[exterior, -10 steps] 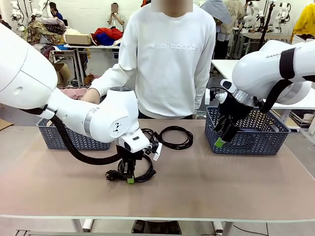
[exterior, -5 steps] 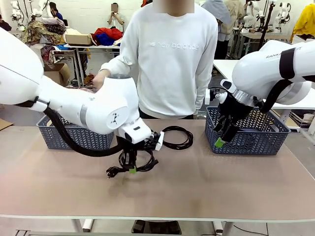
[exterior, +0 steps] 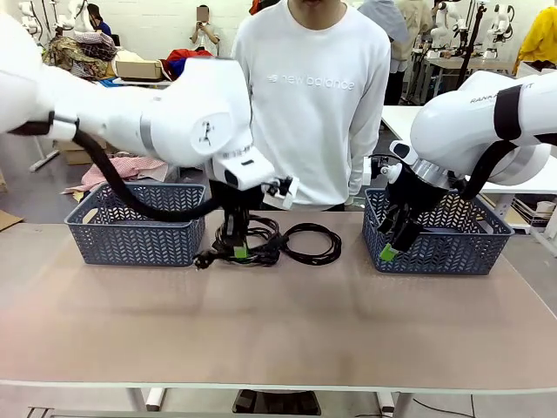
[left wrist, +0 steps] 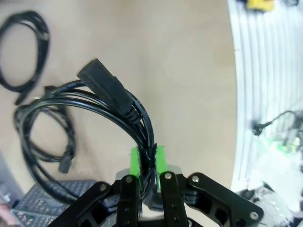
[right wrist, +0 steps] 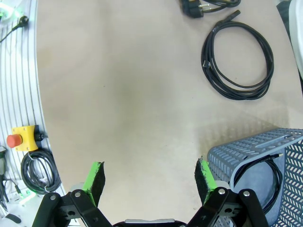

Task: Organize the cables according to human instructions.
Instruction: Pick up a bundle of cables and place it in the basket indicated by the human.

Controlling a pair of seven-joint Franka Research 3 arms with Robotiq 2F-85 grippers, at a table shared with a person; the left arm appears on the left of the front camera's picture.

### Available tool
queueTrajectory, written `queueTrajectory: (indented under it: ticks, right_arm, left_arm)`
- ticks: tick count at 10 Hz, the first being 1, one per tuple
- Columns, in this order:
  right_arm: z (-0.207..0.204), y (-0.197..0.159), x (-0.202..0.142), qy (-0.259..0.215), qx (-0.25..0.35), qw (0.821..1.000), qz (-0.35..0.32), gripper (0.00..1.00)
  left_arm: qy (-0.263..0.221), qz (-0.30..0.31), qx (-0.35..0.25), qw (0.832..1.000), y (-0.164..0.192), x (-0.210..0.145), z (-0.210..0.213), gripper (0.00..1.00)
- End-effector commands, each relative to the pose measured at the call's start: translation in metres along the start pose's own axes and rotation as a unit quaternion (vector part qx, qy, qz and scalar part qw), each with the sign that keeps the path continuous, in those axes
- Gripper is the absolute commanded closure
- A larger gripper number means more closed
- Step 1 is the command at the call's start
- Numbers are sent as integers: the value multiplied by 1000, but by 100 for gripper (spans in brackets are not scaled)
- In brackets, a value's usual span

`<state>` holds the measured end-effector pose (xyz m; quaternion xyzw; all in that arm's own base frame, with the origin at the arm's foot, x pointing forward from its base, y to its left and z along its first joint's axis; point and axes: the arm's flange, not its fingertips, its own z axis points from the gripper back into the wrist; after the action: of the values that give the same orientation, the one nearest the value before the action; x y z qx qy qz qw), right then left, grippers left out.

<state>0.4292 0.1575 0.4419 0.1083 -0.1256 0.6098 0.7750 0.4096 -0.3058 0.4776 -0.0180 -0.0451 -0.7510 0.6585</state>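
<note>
The left jaws are clamping shut on a coiled black cable (exterior: pixel 252 247), which is hanging from them over the far side of the smooth tan bench (exterior: pixel 287 340), just right of the left basket (exterior: pixel 130 242). In the front view the loop is stretching sideways, its chunky plug (exterior: pixel 203 259) pointing left. The left wrist view is showing the strands pinched between the green pads (left wrist: pixel 135 161), the plug aiming away from them, and two more cables (left wrist: pixel 23 52) (left wrist: pixel 47 137) lying flat on the bench. The right jaws are standing wide open with nothing between them, at the near left corner of the right basket (exterior: pixel 444 251), a grey plastic lattice. The right wrist view is revealing a fourth cable (right wrist: pixel 272 182) coiled inside that basket. A person (exterior: pixel 313 104) in a white sweatshirt is standing at the far side.
</note>
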Motion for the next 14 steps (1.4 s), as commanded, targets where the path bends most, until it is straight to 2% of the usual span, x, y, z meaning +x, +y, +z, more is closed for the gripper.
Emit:
queueTrajectory:
  ticks: [1,4,6,7,8,13,14]
  right_arm:
    - [2,-2,3,-1,-3,1000,1,0]
    - [2,-2,3,-1,-3,1000,1,0]
    - [2,-2,3,-1,-3,1000,1,0]
    - [2,-2,3,-1,-3,1000,1,0]
    - [2,-2,3,-1,-3,1000,1,0]
    - [2,-2,3,-1,-3,1000,1,0]
    - [2,-2,3,-1,-3,1000,1,0]
  left_arm:
    - [21,-25,-10,999,25,-12,21,100]
    - [31,-34,-11,999,53,-35,39,100]
    - [5,-8,-10,1000,66,-49,46,100]
    - [-10,8,-13,1000,66,-52,48,100]
    - [19,-12,-7,1000,62,-45,39,100]
    - [19,-12,-7,1000,62,-45,39,100]
    - [14,-13,-11,1000,64,-41,36,85]
